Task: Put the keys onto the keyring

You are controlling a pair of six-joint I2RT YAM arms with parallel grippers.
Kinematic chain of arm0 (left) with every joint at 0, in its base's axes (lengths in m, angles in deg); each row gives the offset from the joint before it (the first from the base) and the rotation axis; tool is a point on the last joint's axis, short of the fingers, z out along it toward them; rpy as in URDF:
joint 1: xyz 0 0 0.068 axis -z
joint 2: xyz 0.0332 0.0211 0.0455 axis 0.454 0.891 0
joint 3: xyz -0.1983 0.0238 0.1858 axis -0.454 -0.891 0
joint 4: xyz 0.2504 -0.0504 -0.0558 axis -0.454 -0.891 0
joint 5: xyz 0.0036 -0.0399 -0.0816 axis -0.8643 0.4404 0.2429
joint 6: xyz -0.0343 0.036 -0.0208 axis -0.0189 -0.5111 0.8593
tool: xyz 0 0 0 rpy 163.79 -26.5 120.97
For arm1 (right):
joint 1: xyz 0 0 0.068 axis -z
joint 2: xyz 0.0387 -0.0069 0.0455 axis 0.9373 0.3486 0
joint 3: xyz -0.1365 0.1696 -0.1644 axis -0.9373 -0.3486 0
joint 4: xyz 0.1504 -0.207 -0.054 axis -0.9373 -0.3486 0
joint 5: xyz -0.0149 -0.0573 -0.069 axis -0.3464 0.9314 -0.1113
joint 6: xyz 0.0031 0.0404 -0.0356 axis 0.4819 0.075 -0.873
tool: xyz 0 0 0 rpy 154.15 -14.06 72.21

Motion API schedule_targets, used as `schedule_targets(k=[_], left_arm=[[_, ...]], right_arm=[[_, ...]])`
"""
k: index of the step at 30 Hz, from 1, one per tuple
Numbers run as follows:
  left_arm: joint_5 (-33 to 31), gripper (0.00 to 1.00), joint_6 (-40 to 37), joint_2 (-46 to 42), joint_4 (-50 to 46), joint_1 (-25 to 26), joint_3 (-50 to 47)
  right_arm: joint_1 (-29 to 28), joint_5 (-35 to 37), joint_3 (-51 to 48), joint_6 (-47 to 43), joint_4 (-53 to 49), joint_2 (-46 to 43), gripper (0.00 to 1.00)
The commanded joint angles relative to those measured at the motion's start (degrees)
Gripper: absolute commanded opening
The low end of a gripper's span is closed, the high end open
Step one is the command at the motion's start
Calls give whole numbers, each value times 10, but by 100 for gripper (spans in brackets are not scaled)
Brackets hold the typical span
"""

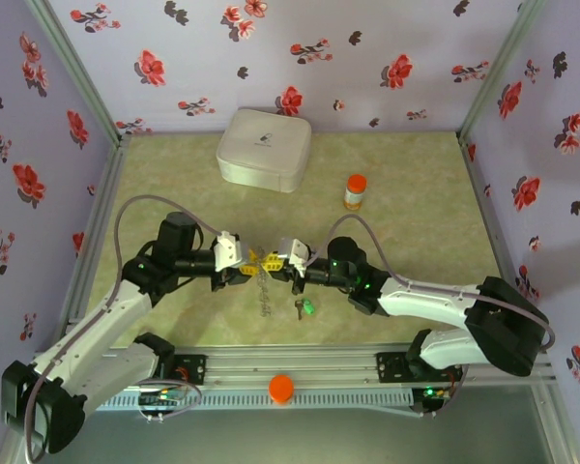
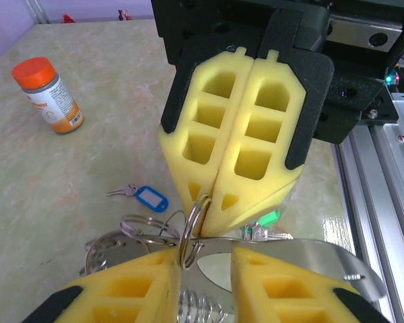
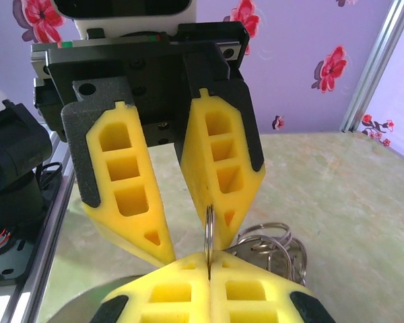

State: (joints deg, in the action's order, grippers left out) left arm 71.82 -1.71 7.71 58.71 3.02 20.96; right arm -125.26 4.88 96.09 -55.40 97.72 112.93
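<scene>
Keyring is pinched in the tight-shut right gripper; the left gripper, partly open, straddles it. Best to close squarely, without twisting. Green key lies on the counter at five o'clock from both.

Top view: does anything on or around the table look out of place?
Only an orange round object lying on the metal rail at the near edge, off the table, unlike the upright orange-capped bottle. Nothing looks spilled or damaged.
</scene>
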Motion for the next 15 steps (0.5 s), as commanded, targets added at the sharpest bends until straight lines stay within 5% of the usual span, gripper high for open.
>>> schedule_targets(k=[1, 15], left_arm=[[12, 25, -24, 1, -19, 3, 24], [14, 8, -79, 37, -126, 14, 65]], right_arm=[[-4, -16, 19, -11, 3, 1, 0], [-11, -28, 18, 17, 36, 19, 0]])
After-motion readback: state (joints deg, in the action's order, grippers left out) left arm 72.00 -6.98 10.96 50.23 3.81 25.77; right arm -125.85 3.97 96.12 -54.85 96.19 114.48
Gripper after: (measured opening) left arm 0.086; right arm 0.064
